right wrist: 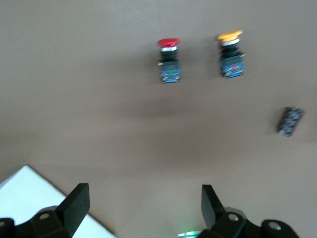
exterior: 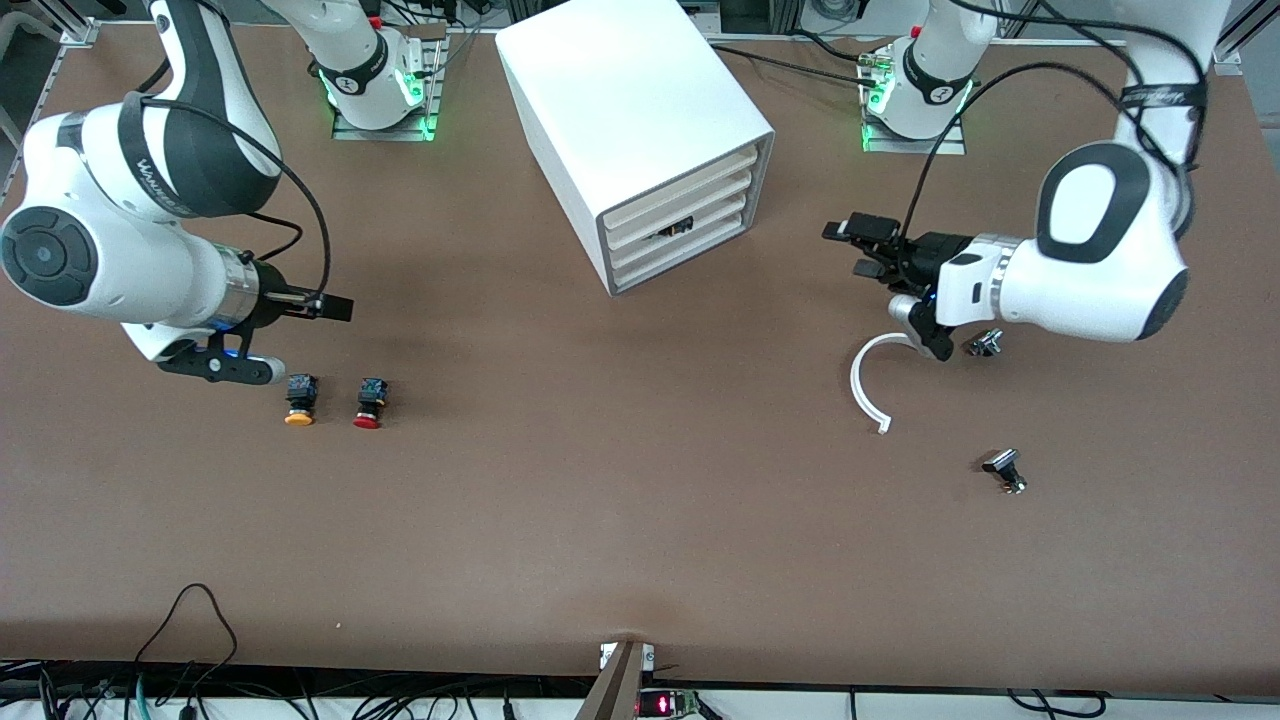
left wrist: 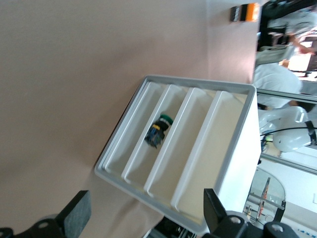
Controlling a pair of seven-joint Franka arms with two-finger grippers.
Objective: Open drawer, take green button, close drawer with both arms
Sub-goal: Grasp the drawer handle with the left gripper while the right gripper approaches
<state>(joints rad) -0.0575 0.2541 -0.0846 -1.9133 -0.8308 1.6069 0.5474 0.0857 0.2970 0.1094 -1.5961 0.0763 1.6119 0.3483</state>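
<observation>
White cabinet [exterior: 640,120] stands mid-tabletop [exterior: 600,520], its four slat fronts facing the left arm's end. All drawers appear shut. The drawer [exterior: 690,228] third from the top shows the button [left wrist: 159,130], green cap on a dark body, through a gap in its front.

Left hand [exterior: 858,243] hovers above the tabletop beside the cabinet front, fingers released and spread wide. Right hand [exterior: 325,305] waits released near the yellow-capped button [exterior: 299,399] and red-capped button [exterior: 370,402].

Recommended procedure: align the left hand level with the third slat, hook its edge squarely, and pull straight outward. Steady the cabinet with the right hand to prevent sliding.
</observation>
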